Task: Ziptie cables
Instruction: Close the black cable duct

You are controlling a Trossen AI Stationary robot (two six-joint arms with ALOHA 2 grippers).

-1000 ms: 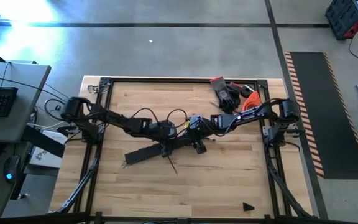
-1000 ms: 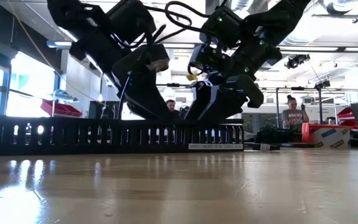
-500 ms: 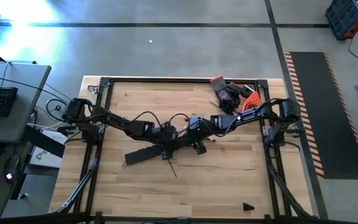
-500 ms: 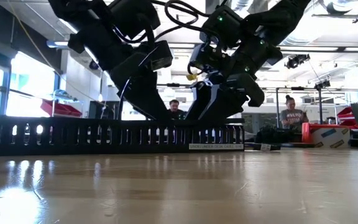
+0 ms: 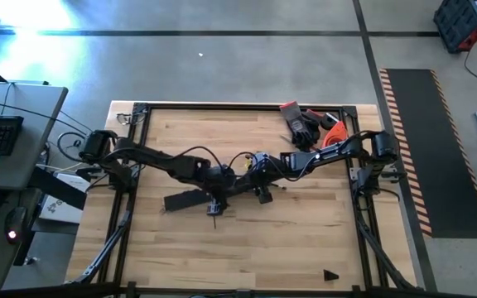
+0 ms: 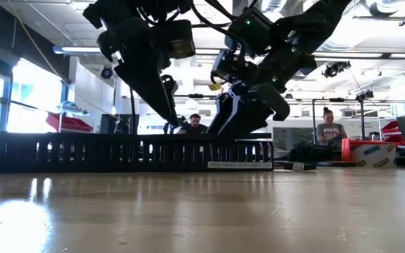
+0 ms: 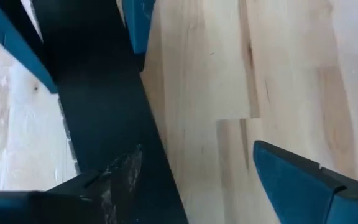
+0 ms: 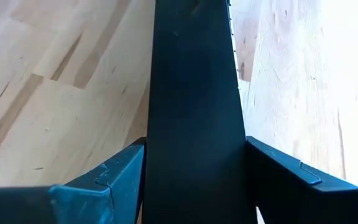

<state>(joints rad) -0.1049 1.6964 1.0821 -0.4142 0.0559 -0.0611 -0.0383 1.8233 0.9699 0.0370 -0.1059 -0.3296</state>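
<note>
Swung slightly since before, the black duct (image 5: 185, 199) runs left-right, right jaws clamped on it, left jaws spread.

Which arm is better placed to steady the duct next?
Right. The right hand straddles the duct, fingers against both sides. The left hand hangs open, the duct by one finger only.

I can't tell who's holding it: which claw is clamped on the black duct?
The right gripper: its fingers press both sides of the black duct. The left gripper is open, bare table showing between the duct and one finger.
</note>
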